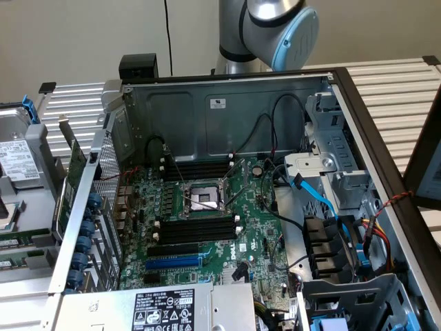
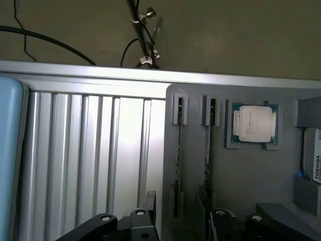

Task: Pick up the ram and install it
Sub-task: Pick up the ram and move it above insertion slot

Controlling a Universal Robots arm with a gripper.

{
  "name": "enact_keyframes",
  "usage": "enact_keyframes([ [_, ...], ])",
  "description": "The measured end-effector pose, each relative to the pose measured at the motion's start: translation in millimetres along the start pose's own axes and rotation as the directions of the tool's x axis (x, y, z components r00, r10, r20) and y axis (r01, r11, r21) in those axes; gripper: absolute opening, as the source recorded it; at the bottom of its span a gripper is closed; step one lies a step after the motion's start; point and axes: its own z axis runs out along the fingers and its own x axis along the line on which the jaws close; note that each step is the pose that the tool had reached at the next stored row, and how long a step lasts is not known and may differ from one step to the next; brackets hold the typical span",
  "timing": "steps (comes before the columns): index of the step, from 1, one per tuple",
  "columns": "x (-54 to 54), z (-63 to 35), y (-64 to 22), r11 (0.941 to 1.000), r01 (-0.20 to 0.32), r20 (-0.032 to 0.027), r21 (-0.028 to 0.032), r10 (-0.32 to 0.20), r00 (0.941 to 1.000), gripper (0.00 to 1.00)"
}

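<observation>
Wrist view: hand [image 2: 183, 223] spread wide, holding nothing, by the ram [image 2: 179, 150]; an off-centre closing could strike the neighbouring stick [image 2: 208, 150].

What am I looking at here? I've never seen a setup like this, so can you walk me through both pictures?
The exterior view comes from a camera off the arm. It shows a grey robot arm beyond an open computer case. The case's circuit board has long black slots for memory. The wrist view comes from a camera on the arm, looking past its claw at a grey tray. Two ram sticks stand on edge in the tray, near a processor chip. The claw is open and holds nothing.
</observation>
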Motion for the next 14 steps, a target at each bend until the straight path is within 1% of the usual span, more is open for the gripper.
enact_keyframes([
  [3,-2.1,5.4,-0.2,1.0000,0.000,-0.0002,0.0000,0.000,1.0000,0.44],
  [6,-6.3,10.5,-0.3,1.0000,0.000,-0.0023,0.0000,0.000,1.0000,0.44],
  [14,-6.5,24.9,1.7,1.0000,0.000,-0.0025,-0.0001,0.000,1.0000,0.44],
])
